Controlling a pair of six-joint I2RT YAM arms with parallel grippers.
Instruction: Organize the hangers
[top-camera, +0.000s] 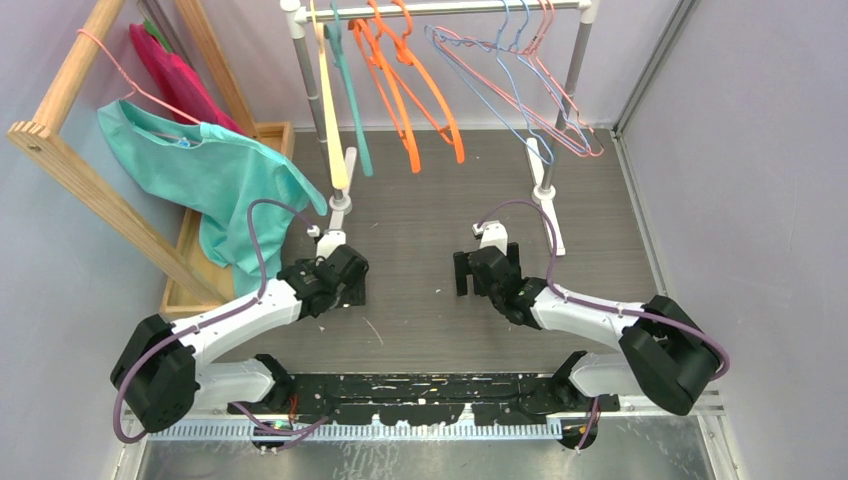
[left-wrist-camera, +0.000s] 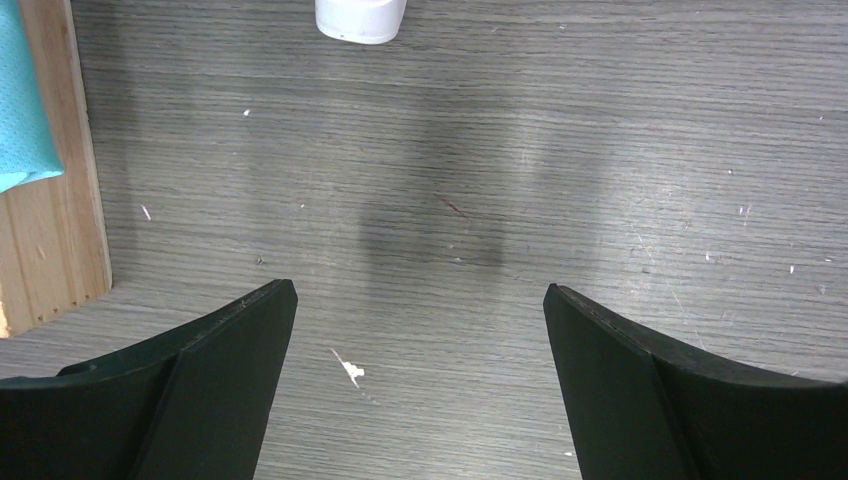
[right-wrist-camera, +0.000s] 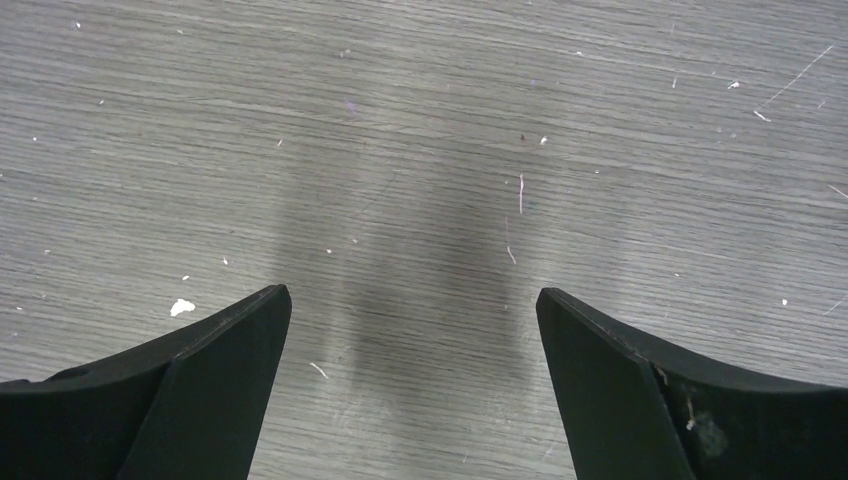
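Observation:
Several bare hangers hang on the metal rail (top-camera: 440, 8) at the back: a tan-yellow one (top-camera: 330, 110), a teal one (top-camera: 350, 100), orange ones (top-camera: 405, 90), and thin light-blue (top-camera: 500, 90) and pink wire ones (top-camera: 560, 110). My left gripper (top-camera: 345, 278) is open and empty, low over the grey table near the rack's left foot; its wrist view (left-wrist-camera: 420, 300) shows only bare table between the jaws. My right gripper (top-camera: 480, 272) is open and empty over the table's middle (right-wrist-camera: 412, 300). No hanger shows in either wrist view.
A wooden rack (top-camera: 70, 160) at the left holds a pink wire hanger with a teal shirt (top-camera: 215, 175) and a magenta garment (top-camera: 175, 75). Its wooden base (left-wrist-camera: 55, 200) lies at the left. The rail's white feet (top-camera: 340, 205) (top-camera: 545, 195) stand on the table; one foot (left-wrist-camera: 360, 18) is just ahead of my left gripper.

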